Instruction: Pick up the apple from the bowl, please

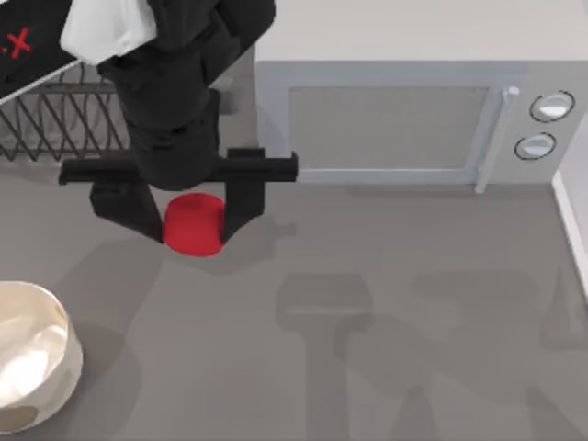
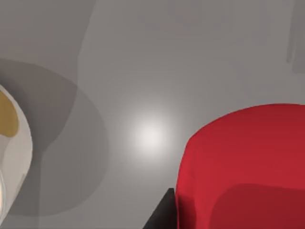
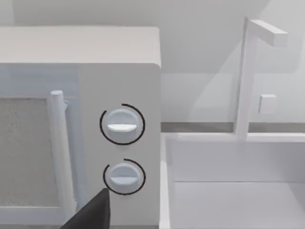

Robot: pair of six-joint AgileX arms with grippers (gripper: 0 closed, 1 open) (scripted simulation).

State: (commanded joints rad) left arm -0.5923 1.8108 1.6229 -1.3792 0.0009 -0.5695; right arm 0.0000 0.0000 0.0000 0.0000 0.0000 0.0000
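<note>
The red apple (image 1: 193,224) hangs between the two black fingers of my left gripper (image 1: 191,220), which is shut on it, above the grey table, up and to the right of the bowl. In the left wrist view the apple (image 2: 243,167) looms large beside one dark finger (image 2: 162,214). The bowl (image 1: 28,367), cream-white inside with a shiny rim, sits at the table's front left corner, and its edge (image 2: 14,157) appears in the left wrist view. The bowl holds nothing that I can see. A dark finger (image 3: 90,214) of my right arm faces the microwave.
A white microwave (image 1: 395,119) with two round knobs (image 1: 542,124) stands at the back right. A black wire rack (image 1: 55,119) is at the back left. A white sink with a tall faucet (image 3: 248,81) lies to the right of the microwave.
</note>
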